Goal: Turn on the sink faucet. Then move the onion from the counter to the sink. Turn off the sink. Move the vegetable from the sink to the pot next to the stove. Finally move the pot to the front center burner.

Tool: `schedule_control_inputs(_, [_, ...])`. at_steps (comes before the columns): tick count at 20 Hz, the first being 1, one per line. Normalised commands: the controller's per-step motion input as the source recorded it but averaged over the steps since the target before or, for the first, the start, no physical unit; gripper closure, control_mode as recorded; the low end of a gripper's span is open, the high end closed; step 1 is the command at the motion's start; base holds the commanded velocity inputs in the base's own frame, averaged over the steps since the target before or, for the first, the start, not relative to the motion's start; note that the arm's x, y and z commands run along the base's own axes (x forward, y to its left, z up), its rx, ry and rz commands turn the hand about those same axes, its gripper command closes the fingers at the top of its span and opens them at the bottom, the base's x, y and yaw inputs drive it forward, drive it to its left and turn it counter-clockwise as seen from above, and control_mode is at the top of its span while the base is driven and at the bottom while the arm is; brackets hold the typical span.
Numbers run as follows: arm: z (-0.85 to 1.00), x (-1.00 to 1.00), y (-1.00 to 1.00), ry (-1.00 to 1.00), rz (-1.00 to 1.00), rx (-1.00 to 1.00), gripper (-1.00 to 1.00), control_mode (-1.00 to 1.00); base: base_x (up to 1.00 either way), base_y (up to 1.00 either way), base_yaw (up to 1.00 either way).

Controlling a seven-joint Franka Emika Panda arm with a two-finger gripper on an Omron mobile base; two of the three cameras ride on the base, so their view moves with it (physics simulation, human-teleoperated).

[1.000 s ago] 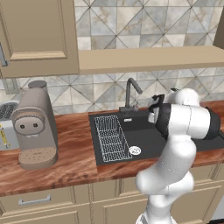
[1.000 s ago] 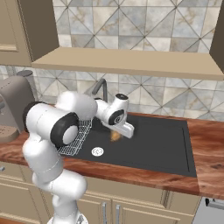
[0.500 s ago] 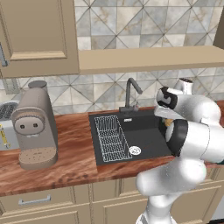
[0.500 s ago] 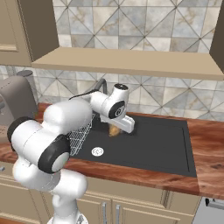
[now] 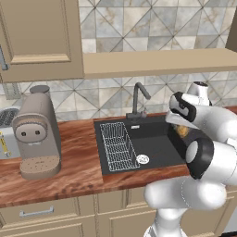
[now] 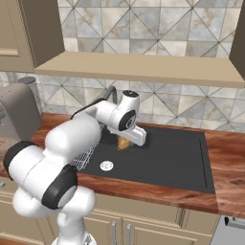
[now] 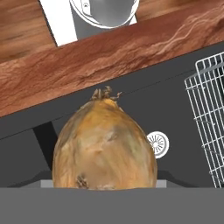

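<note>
Kitchen, sink (image 5: 157, 155), faucet (image 5: 137, 98), wooden counter (image 5: 78, 162)

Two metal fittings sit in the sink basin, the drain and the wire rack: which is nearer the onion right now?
The round drain: in the hand view it sits right beside the onion, while the wire rack lies farther out toward the basin's end.

White arm rises from lower right of left base view, folds at dark elbow joint mid-right, forearm reaching toward frame centre. In right base view arm climbs from lower left, wrist at centre. Pincer (image 6: 130, 140) angled downward from wrist, jaws held apart, clamped around onion (image 7: 105, 148), which sits between fingers at bottom centre of hand view.
</note>
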Motion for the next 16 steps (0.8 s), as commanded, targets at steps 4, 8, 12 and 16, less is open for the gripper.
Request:
schedule_control_inputs(4, [0.0,-0.06,0.0,-0.03,0.0,0.0,1.0,-1.0,0.0,0.0,0.0])
schedule_control_inputs(8, [0.0,-0.11,0.0,-0.03,0.0,0.0,1.0,1.0,-0.35,0.0,-0.16])
schedule_control_inputs(12, [0.0,0.0,0.0,0.0,0.0,0.0,1.0,1.0,-0.28,0.0,-0.37])
schedule_control_inputs(16, [0.0,0.0,0.0,0.0,0.0,0.0,1.0,1.0,-0.16,0.0,-0.46])
